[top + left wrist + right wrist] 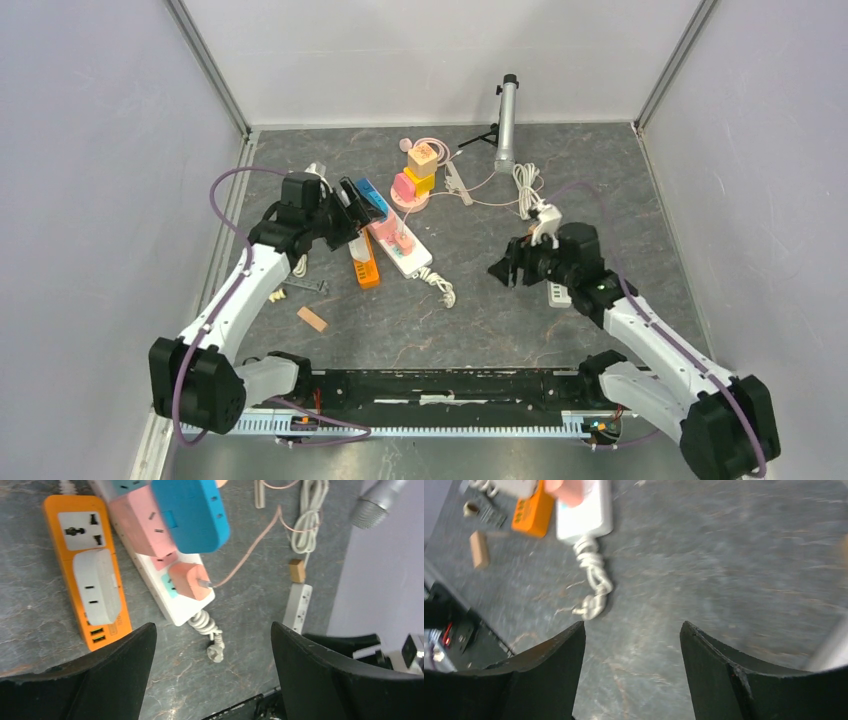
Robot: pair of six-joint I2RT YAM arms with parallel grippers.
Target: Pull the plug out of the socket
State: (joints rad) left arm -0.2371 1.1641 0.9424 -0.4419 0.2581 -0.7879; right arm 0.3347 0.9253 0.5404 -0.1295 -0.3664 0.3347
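A white power strip [408, 252] lies at the table's middle. A salmon-pink plug [402, 240] with a thin pink cord sits in its near end. In the left wrist view the plug [189, 580] is in the strip [186, 607] beside a pink adapter [145, 525] and a blue adapter [190, 512]. My left gripper [362, 212] is open and empty, hovering by the strip's far-left end; its jaws [214, 635] stand wide apart. My right gripper [502, 268] is open and empty, right of the strip; in the right wrist view it [631, 630] is over bare table.
An orange power strip [365, 266] with a white adapter [97, 585] lies left of the white one. The strip's coiled white cord [440, 285] trails toward me. A block stack [420, 170], a grey tube on a stand [507, 115], a small white strip [557, 293] and a wooden block [311, 319] lie around.
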